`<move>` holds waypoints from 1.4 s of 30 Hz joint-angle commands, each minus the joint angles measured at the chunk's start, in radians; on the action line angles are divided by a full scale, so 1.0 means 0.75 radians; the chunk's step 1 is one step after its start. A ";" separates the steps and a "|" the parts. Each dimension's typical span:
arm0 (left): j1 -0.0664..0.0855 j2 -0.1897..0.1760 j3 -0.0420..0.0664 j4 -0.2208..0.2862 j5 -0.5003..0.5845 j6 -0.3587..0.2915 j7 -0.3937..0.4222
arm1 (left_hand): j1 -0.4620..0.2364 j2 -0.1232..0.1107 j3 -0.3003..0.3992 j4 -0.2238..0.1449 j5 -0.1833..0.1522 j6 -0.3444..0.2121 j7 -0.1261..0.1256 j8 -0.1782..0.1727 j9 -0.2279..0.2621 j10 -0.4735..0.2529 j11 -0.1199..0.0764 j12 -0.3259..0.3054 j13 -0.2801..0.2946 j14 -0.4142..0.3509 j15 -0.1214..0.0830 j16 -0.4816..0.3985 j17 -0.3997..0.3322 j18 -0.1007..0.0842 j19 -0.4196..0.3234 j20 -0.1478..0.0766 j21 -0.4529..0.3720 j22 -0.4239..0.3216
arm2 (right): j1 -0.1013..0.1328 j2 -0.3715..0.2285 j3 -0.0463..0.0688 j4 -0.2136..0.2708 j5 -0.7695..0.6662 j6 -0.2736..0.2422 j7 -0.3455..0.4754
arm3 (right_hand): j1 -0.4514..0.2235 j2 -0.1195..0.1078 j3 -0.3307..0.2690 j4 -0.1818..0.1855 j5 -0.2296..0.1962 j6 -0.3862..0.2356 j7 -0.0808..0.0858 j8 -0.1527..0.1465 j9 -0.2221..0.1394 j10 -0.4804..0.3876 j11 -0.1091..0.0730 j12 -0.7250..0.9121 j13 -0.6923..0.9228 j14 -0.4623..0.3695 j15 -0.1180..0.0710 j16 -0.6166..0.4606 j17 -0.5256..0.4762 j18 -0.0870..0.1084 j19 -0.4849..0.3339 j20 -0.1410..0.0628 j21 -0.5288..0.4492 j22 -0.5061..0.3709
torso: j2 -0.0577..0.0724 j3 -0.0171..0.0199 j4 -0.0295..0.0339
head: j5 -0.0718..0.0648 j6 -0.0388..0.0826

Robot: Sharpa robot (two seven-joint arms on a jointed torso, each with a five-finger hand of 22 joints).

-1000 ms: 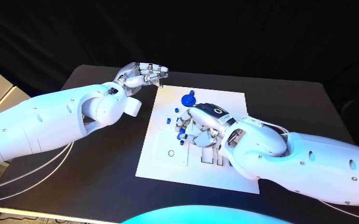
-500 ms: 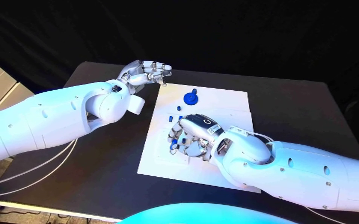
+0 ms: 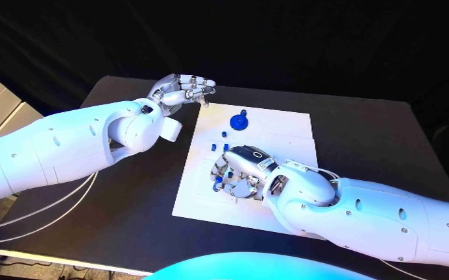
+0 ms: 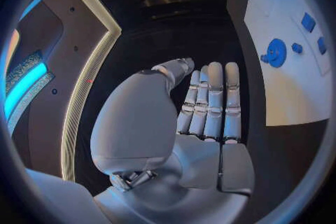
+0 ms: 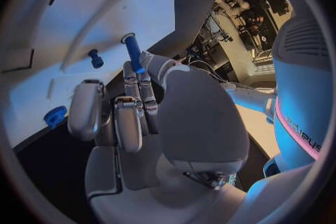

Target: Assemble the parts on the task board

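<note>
Low and centre in the head view, the right hand [image 3: 239,170] pinches a blue peg [image 5: 133,53] over the task board [image 3: 281,131], seemingly to seat it, while the empty left hand [image 3: 182,91], fingers straight, waits upper left over the bench [image 3: 374,131].

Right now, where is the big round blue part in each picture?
Head view: the round blue part lies near the task board's far end, beyond the right robot hand.
Left wrist view: the part sits on the board, past the left robot hand's fingertips.
Right wrist view: probably the round piece at the board's edge; the hand pinches a blue peg.
Shared landmark: the white board.
</note>
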 commanded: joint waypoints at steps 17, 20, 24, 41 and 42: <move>0.000 -0.001 0.001 0.003 0.008 0.021 0.007 | 0.007 0.008 -0.005 -0.001 0.004 0.009 0.003 0.008 -0.001 0.007 -0.003 0.004 -0.001 -0.002 -0.009 -0.007 -0.002 0.005 0.008 -0.003 -0.005 0.002 | -0.004 0.011 -0.005 -0.012 -0.104 0.068 -0.049 | 0.003 0.018 0.053 -0.064 0.010 0.000 0.002 0.005 0.003 0.096 -0.086 0.002 0.061 0.085 -0.007 0.004 0.075 -0.015 -0.008 -0.001 -0.014 0.191 | -0.001 -0.0001 0.0002 | -0.002 0.001; 0.000 -0.001 0.001 0.003 0.008 0.021 0.007 | 0.007 0.008 -0.005 -0.001 0.004 0.009 0.003 0.008 -0.001 0.007 -0.003 0.004 -0.001 -0.002 -0.009 -0.007 -0.002 0.005 0.008 -0.003 -0.005 0.002 | -0.004 0.016 -0.007 -0.016 -0.103 0.070 -0.037 | -0.018 0.011 0.048 -0.063 0.015 -0.016 0.006 -0.002 0.003 0.081 -0.081 -0.010 0.063 0.085 -0.003 0.003 0.073 -0.014 -0.012 0.001 -0.022 0.190 | -0.001 -0.0004 0.0000 | -0.002 0.000; 0.001 -0.001 0.001 0.003 0.008 0.021 0.007 | 0.007 0.008 -0.005 -0.001 0.004 0.009 0.003 0.008 -0.001 0.007 -0.003 0.004 -0.001 -0.002 -0.009 -0.007 -0.002 0.005 0.008 -0.003 -0.005 0.002 | -0.006 0.024 -0.012 -0.021 -0.092 0.073 -0.011 | -0.069 -0.019 0.030 -0.053 0.025 -0.080 0.025 -0.036 -0.006 0.021 -0.056 -0.055 0.059 0.085 0.018 0.004 0.073 -0.013 -0.018 0.017 -0.036 0.189 | -0.002 -0.0008 0.0004 | -0.001 0.001; 0.001 -0.005 0.001 0.001 0.008 0.022 0.005 | 0.007 0.008 -0.005 -0.001 0.004 0.009 0.003 0.008 -0.001 0.007 -0.003 0.004 -0.001 -0.002 -0.009 -0.007 -0.002 0.005 0.008 -0.003 -0.005 0.002 | -0.015 -0.020 -0.019 0.007 -0.085 -0.052 0.018 | -0.057 -0.044 -0.272 -0.005 0.076 -0.191 0.033 -0.108 -0.033 -0.307 0.008 -0.095 -0.014 0.051 0.074 -0.041 -0.030 0.030 -0.097 0.074 -0.317 0.110 | -0.001 0.0013 -0.0011 | -0.007 0.006; 0.001 -0.005 0.001 0.000 0.008 0.022 0.005 | 0.007 0.008 -0.005 -0.001 0.004 0.009 0.003 0.008 -0.001 0.007 -0.003 0.004 -0.001 -0.002 -0.009 -0.007 -0.002 0.005 0.008 -0.003 -0.005 0.002 | -0.015 -0.028 -0.019 0.013 -0.082 -0.068 0.022 | -0.040 -0.037 -0.317 0.008 0.078 -0.197 0.028 -0.116 -0.038 -0.334 0.013 -0.087 -0.020 0.045 0.079 -0.048 -0.046 0.035 -0.107 0.077 -0.356 0.098 | -0.001 0.0016 -0.0012 | -0.008 0.007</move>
